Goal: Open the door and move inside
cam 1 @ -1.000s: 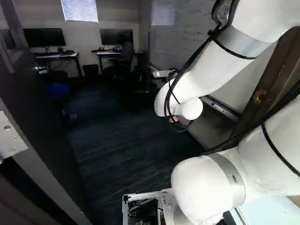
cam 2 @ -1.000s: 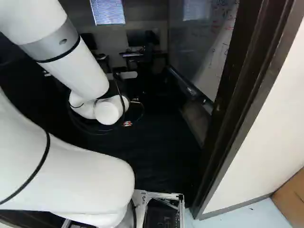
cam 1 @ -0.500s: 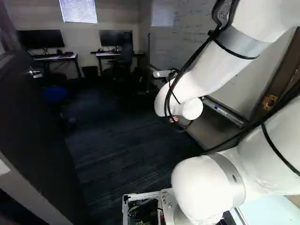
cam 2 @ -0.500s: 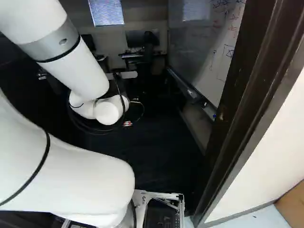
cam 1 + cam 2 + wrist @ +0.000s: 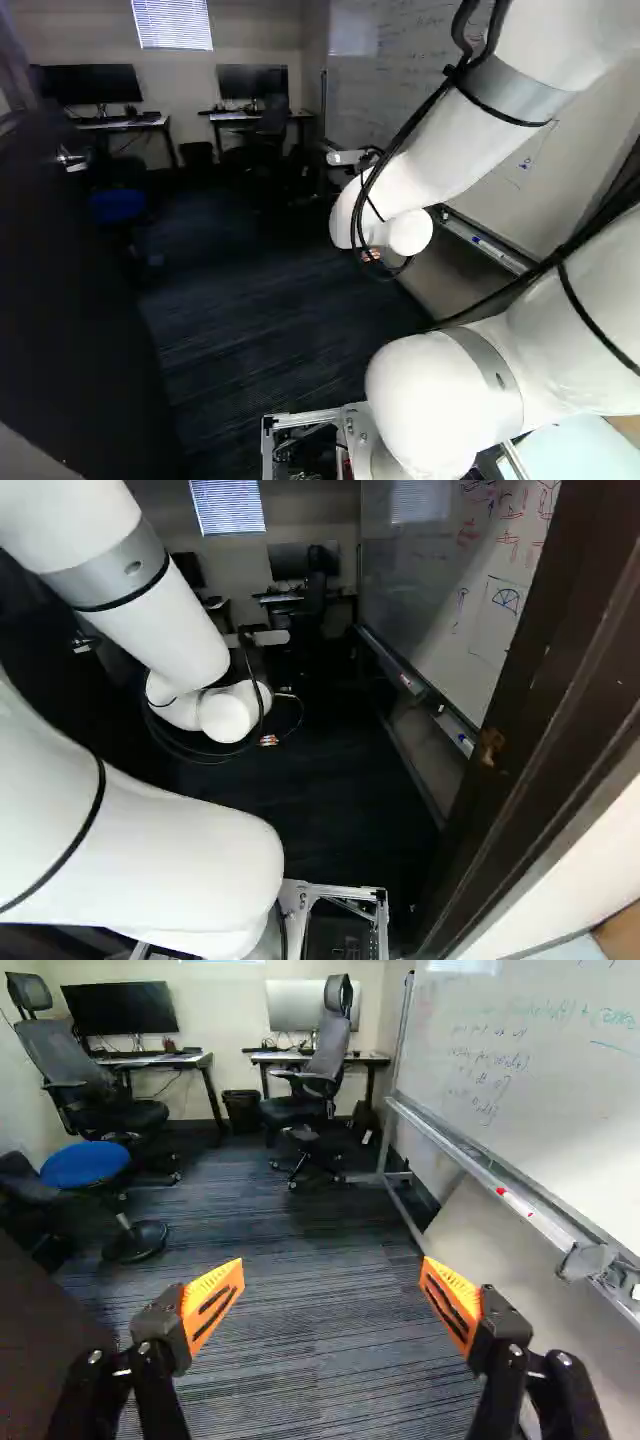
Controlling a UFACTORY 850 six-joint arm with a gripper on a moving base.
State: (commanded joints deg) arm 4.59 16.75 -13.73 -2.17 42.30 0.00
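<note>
The dark door [image 5: 80, 310] stands swung open along the left of the left base view, its metal handle [image 5: 72, 160] on the far part. My gripper [image 5: 371, 255] is mostly hidden behind the wrist in that view, where only a small orange patch shows, beyond the doorway and right of the door. In the wrist view the gripper [image 5: 332, 1285] stands open, orange pads wide apart, with nothing between them. A dark panel [image 5: 35, 1350], apparently the door, lies beside one finger. The brown door frame [image 5: 545, 730] rises close at the right of the right base view.
A whiteboard [image 5: 520, 1090] with a tray [image 5: 500, 1190] runs along one side of the room. Ahead are desks [image 5: 155, 1060], office chairs [image 5: 310, 1070], a bin [image 5: 242, 1110] and a blue stool [image 5: 86, 1165]. Carpet [image 5: 320, 1360] lies under the gripper. White wall [image 5: 580, 880] adjoins the frame.
The base has moved forward through the doorway with a slight turn. The frame has slid outward and left the left base view; more whiteboard shows. The arm holds its pose.
</note>
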